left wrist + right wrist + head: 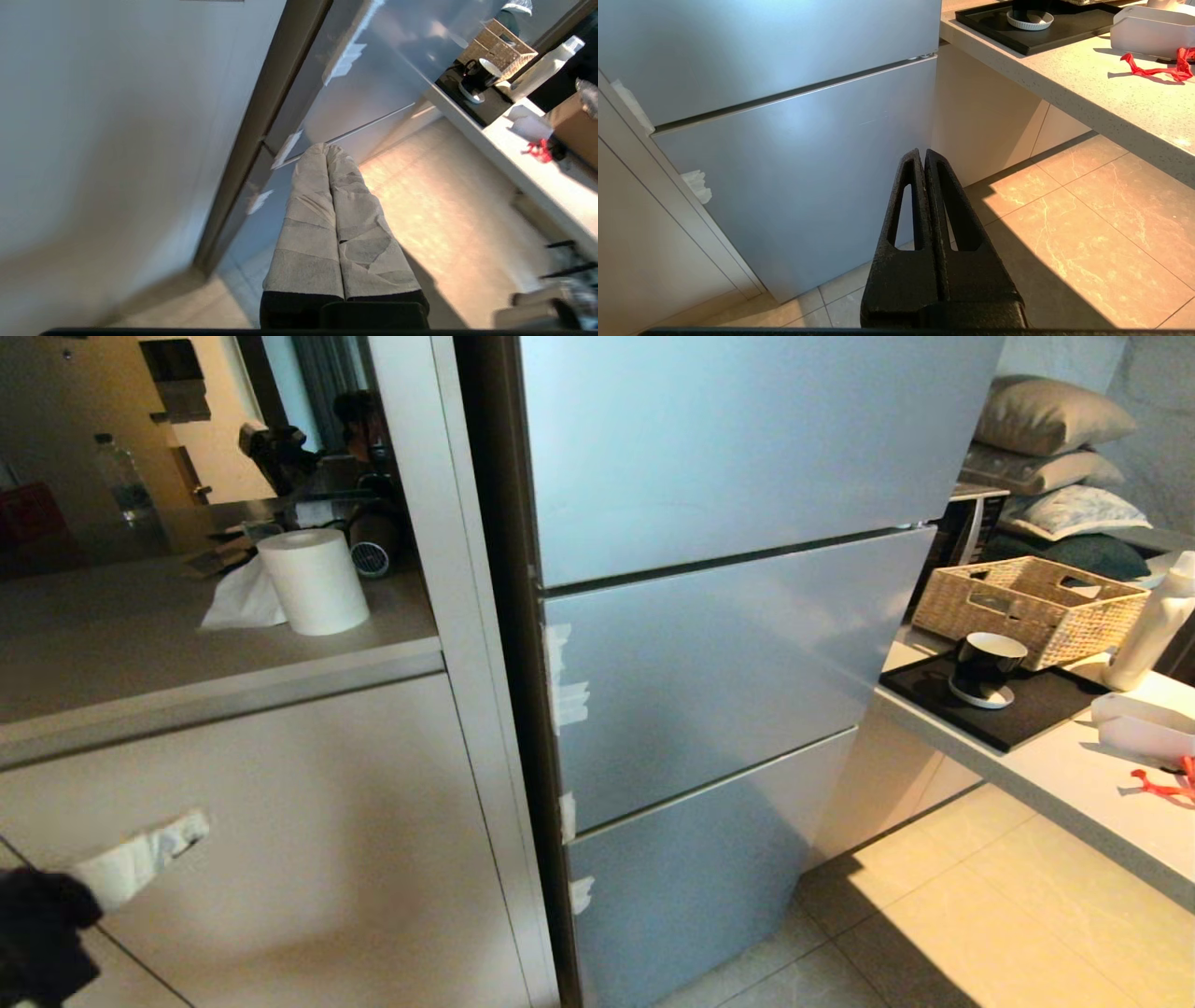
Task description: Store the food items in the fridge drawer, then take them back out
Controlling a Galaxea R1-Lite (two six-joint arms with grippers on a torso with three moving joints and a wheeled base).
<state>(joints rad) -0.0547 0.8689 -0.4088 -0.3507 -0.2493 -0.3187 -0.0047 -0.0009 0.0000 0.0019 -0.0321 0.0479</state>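
At the far left of the head view the left gripper (140, 863) is seen low against the pale cabinet front (308, 840); its tape-wrapped fingers (322, 219) are pressed together with nothing between them, as the left wrist view shows, and they point toward the seam above the lowest silver-blue panel (681, 887). To its right the fridge stands fully closed: the middle panel (719, 672) and the lowest one are flush, with tape tabs (568, 700) along their left edges. Neither the fridge drawer nor any food item can be seen, so both are judged to be behind those panels or out of frame. The step in hand is judged to be opening the fridge. It would be done well if the closed fingertips were brought to a panel's left edge by the tape, hooked in the gap, and drawn outward steadily so the panel is not scraped. Further right, the counter (1046, 775) with its wicker basket (1032, 607) should be kept clear of. The right gripper (924, 161), also closed and empty, is parked low before the lowest panel
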